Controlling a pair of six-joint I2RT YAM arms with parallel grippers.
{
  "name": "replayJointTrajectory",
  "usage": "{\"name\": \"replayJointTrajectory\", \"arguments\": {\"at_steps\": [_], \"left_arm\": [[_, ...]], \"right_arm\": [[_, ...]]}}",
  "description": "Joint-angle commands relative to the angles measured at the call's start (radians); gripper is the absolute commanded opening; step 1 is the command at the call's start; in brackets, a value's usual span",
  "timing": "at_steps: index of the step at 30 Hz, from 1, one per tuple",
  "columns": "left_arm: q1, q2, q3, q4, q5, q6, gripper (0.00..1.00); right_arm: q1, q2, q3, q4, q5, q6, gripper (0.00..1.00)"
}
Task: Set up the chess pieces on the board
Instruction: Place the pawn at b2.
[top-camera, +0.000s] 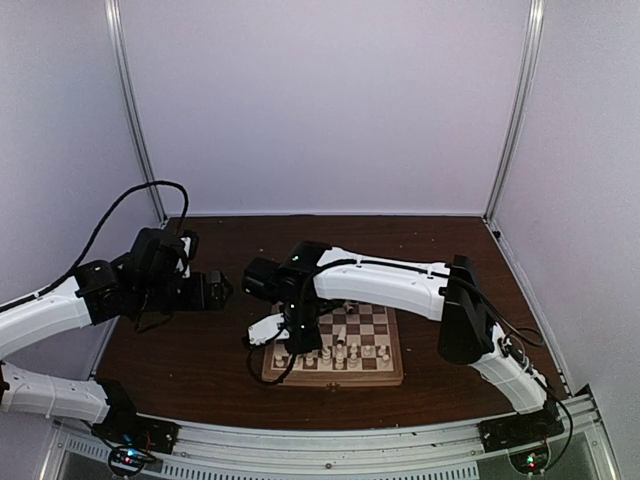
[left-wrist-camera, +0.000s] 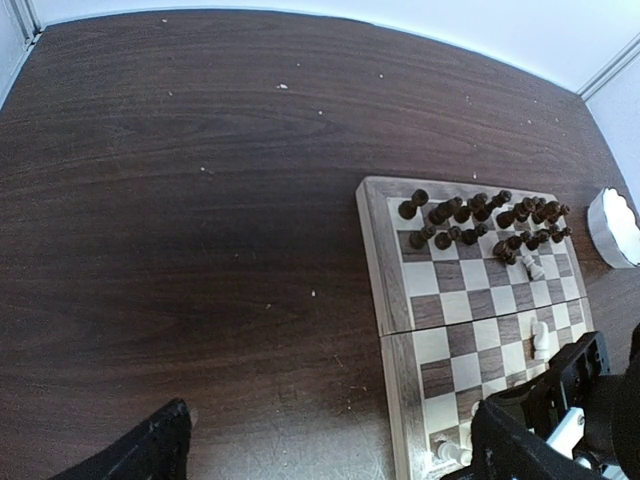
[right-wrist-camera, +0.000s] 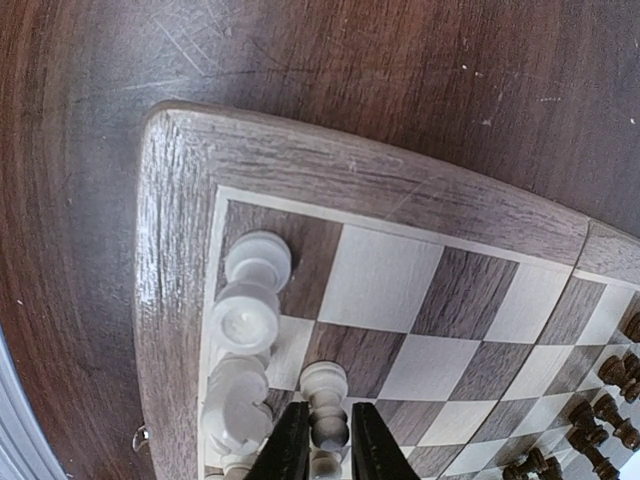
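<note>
The board (right-wrist-camera: 180, 200) lies near the table's front, seen from above as the board (top-camera: 335, 378). My right gripper (right-wrist-camera: 330, 445) hangs over its near-left corner, fingers on either side of a white pawn (right-wrist-camera: 325, 385) that stands on a dark square; thin gaps show at both fingers. Two more white pieces (right-wrist-camera: 245, 320) and a white knight (right-wrist-camera: 238, 400) stand along the near edge. Dark pieces (left-wrist-camera: 480, 215) fill the far two rows. My left gripper (left-wrist-camera: 335, 440) is open and empty above bare table left of the board (left-wrist-camera: 372, 250).
A white scalloped bowl (left-wrist-camera: 615, 225) sits right of the board's far end. One white piece (left-wrist-camera: 532, 267) lies by the dark rows and another (left-wrist-camera: 540, 338) mid-board. The right arm (top-camera: 400, 285) stretches across above the board. White walls close in the table.
</note>
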Motion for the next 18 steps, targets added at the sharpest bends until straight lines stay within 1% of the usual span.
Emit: {"name": "replayJointTrajectory", "arguments": {"at_steps": [1,9,18], "left_arm": [[0.005,0.009,-0.008,0.021,0.006,-0.007,0.97],[0.004,0.015,-0.010,0.020,0.012,-0.009,0.98],[0.005,0.022,-0.008,0.020,0.015,-0.006,0.98]], "right_arm": [[0.008,0.020,0.029,0.016,0.016,0.002,0.16],[0.008,0.034,0.041,0.024,0.018,-0.001,0.14],[0.009,0.035,0.049,0.029,0.021,0.001,0.14]]}}
